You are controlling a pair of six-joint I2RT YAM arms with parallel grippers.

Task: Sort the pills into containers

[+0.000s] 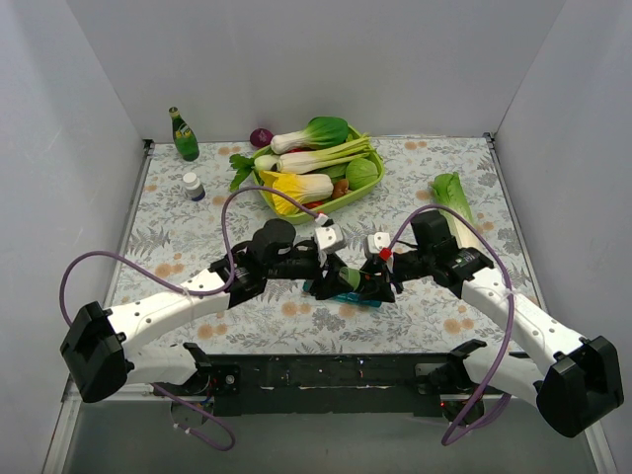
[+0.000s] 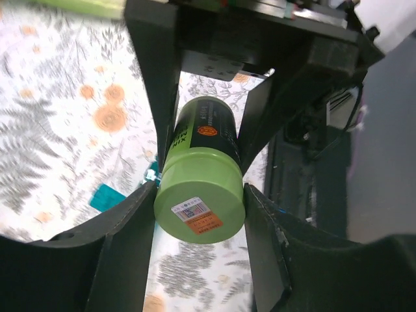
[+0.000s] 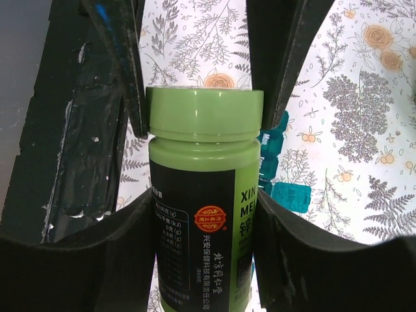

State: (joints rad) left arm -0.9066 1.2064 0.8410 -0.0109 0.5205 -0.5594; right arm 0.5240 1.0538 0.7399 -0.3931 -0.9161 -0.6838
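A green-capped pill bottle (image 1: 348,279) with a black label is held between both grippers above the table, near the front middle. My left gripper (image 2: 199,195) is shut on its light-green cap (image 2: 198,195). My right gripper (image 3: 203,201) is shut on the bottle's labelled body (image 3: 198,240). In the top view the left gripper (image 1: 331,281) and right gripper (image 1: 370,284) meet at the bottle. The teal strip of containers (image 3: 279,169) lies on the table just below and beside the bottle, partly hidden; it also shows in the left wrist view (image 2: 106,197) and the top view (image 1: 363,298). No loose pills show.
A lime-green basket (image 1: 341,202) of vegetables stands at the back middle, with a purple onion (image 1: 261,136) behind it. A green glass bottle (image 1: 184,135) and a small white bottle (image 1: 194,186) stand at the back left. A leafy green vegetable (image 1: 456,202) lies at the right.
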